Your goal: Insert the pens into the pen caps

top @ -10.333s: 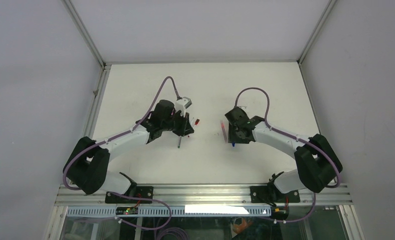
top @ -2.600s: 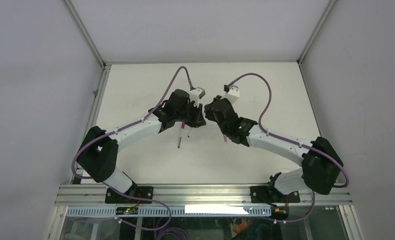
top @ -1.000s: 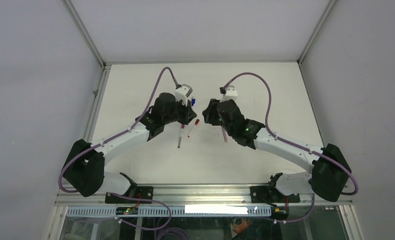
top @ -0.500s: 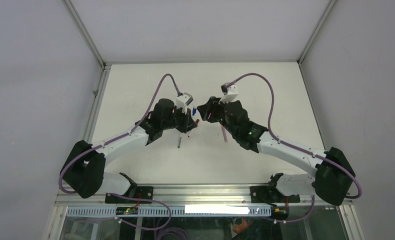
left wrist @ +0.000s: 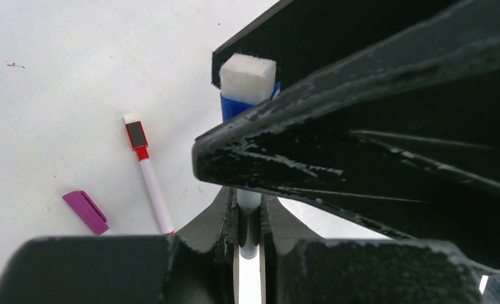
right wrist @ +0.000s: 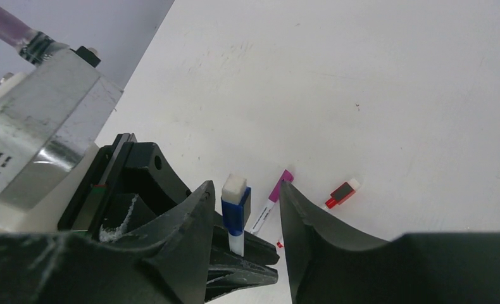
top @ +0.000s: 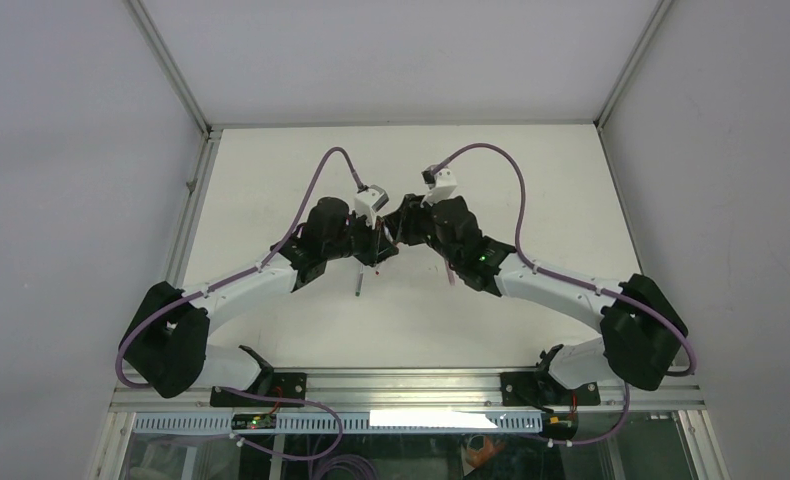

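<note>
**A:** How far along was it?

**B:** On the near side of the blue cap [right wrist: 235, 212], to its right, a pink pen [top: 450, 272] lay on the table [top: 531, 190]. It was too small to tell whether it was capped.

**A:** And the blue cap itself?

**B:** It sat on top of the white pen [left wrist: 248, 201], which the left gripper [left wrist: 249, 228] clamped upright. The right gripper [right wrist: 247, 185] had its fingers apart, one on each side of that cap. I couldn't tell whether it was fully seated, so I judged a final press was probably needed.

**A:** Beyond it?

**B:** Past the blue cap, on the table, lay a red-capped pen [left wrist: 147, 170] and a magenta-capped pen [right wrist: 269, 204]. Both looked finished.
</note>
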Available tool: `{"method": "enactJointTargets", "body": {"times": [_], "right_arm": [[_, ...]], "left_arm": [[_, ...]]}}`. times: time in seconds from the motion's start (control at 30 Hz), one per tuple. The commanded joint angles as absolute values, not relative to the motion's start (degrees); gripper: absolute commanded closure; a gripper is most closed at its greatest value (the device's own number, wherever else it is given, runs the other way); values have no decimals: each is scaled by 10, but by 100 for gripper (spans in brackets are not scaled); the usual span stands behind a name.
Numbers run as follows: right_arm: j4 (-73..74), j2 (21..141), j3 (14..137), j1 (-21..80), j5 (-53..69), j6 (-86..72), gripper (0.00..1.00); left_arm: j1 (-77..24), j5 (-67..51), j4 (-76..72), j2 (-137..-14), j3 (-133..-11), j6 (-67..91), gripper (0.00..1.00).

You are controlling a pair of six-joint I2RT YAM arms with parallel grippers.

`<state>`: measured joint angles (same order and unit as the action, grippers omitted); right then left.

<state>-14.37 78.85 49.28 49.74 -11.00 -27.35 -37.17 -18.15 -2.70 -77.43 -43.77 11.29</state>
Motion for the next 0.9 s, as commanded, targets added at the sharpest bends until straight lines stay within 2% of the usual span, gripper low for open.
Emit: {"method": "enactJointTargets", "body": {"times": [0.0, 0.1, 0.4, 0.87], "right_arm": [[-182, 797, 526, 496, -91, -263, 61], [-180, 800, 527, 496, -86, -262, 100], [-165, 808, 504, 500, -73, -285, 100], [-163, 866, 450, 558, -100, -356, 100]], "left_arm": [[-378, -193, -56, -757, -435, 116, 100], [-378, -190, -56, -755, -432, 116, 100], [-378, -153, -60, -745, -446, 103, 100], [-378, -81, -85, -737, -543, 49, 100]]}}
